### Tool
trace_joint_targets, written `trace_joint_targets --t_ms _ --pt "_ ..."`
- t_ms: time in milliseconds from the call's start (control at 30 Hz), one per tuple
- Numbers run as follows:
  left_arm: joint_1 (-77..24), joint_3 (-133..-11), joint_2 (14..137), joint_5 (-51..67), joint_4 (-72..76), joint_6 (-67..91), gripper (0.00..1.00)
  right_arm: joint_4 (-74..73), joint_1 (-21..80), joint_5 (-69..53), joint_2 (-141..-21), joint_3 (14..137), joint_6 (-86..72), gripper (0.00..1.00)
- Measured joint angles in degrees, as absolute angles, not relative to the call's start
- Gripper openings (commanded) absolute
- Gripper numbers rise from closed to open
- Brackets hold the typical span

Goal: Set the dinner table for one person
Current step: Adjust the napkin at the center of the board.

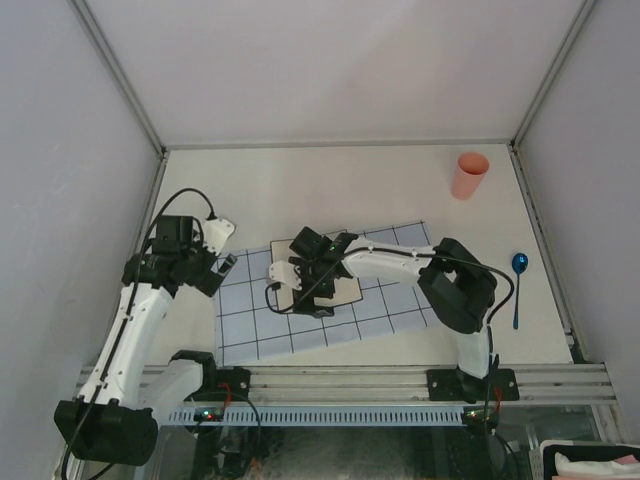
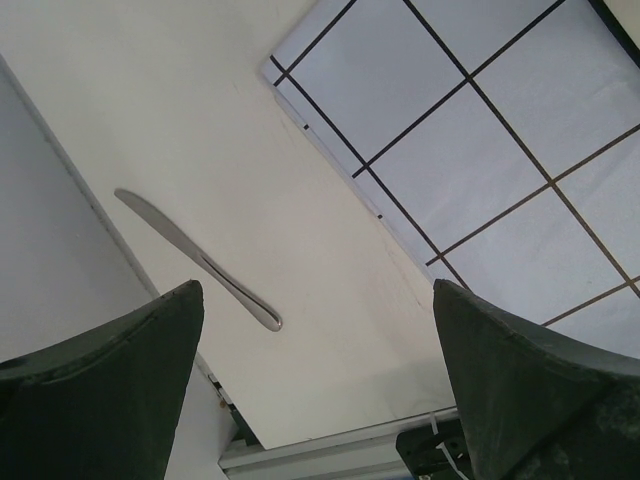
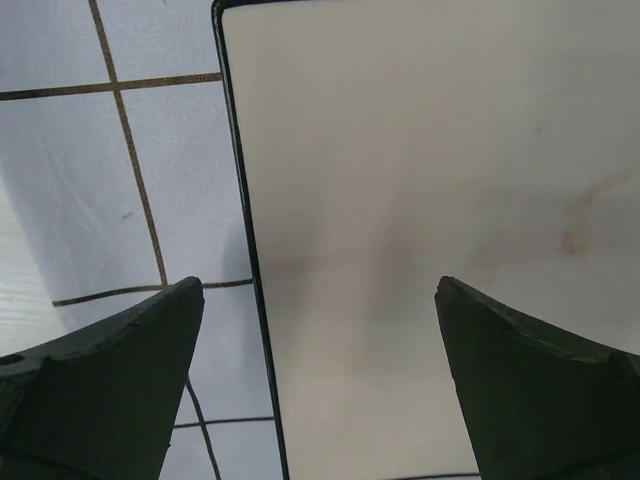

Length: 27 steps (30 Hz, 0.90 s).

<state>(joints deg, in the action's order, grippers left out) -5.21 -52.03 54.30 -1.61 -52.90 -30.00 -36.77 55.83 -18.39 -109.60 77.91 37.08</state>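
Note:
The dinner table is a flat off-white surface. A light-blue cloth with a dark grid lies on it at the front middle. A square cream plate with a dark rim sits on the cloth. My right gripper hovers over the plate, open and empty. In the right wrist view the plate fills the space between my open fingers. My left gripper is open and empty at the cloth's left edge. A silver knife lies on the bare table left of the cloth.
A pink cup stands upright at the back right. A blue spoon lies on the table near the right rail. Grey metal rails and pale walls edge the table. The front rail shows below the left gripper.

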Motion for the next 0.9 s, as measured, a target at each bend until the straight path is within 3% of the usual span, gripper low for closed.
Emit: trace_joint_targets --t_ms 567,900 --pt "-4.84 -52.03 46.28 -1.83 -56.27 -30.00 1.00 -35.81 55.70 -19.49 -119.31 87.66 34.96 1.00" --pt "-4.78 -51.31 45.08 -2.87 -56.80 -30.35 1.00 -32.84 51.64 -28.05 -123.66 93.12 28.69 1.00"
